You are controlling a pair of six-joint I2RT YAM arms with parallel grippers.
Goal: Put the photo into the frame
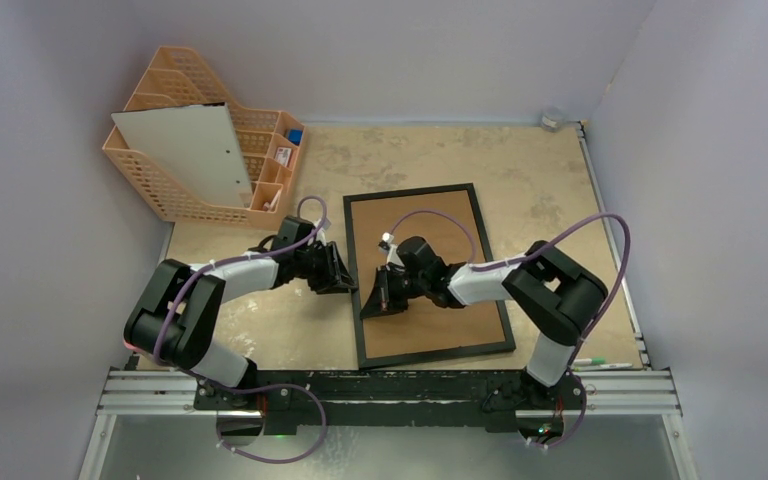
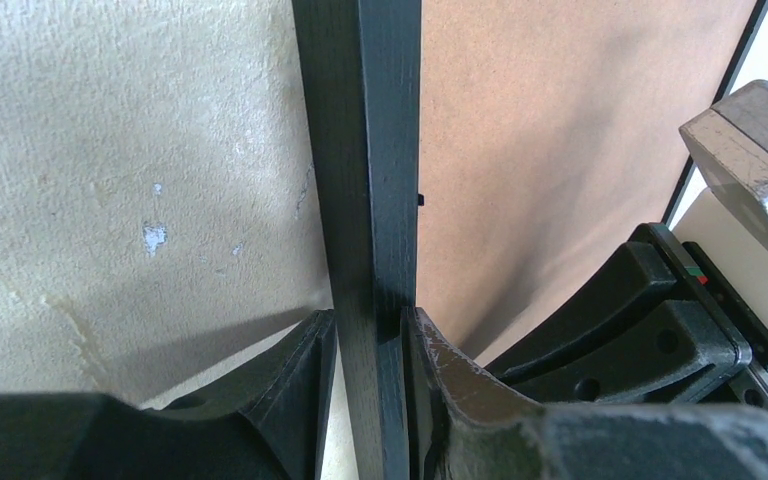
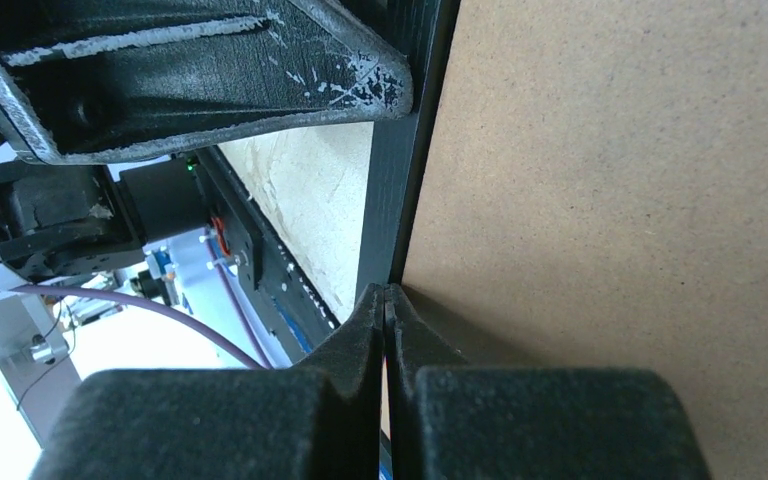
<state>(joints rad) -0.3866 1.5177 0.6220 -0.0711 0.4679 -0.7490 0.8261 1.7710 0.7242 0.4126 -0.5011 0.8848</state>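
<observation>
The frame (image 1: 415, 191) lies on the table with its brown back board (image 1: 460, 330) facing up. My left gripper (image 1: 345, 283) is shut on the frame's left black border (image 2: 365, 150), one finger on the table side and one on the board side (image 2: 370, 330). From the right, my right gripper (image 1: 372, 305) reaches across the board. It is shut, and its tips (image 3: 385, 292) rest at the seam between the black border (image 3: 400, 200) and the brown board (image 3: 610, 200). Nothing shows between its fingers. The photo is out of view.
An orange basket organiser (image 1: 200, 130) stands at the back left with a white board (image 1: 195, 150) leaning in it. A pen (image 1: 600, 363) lies near the front right edge. A small round object (image 1: 553, 118) sits in the back right corner. Walls close in three sides.
</observation>
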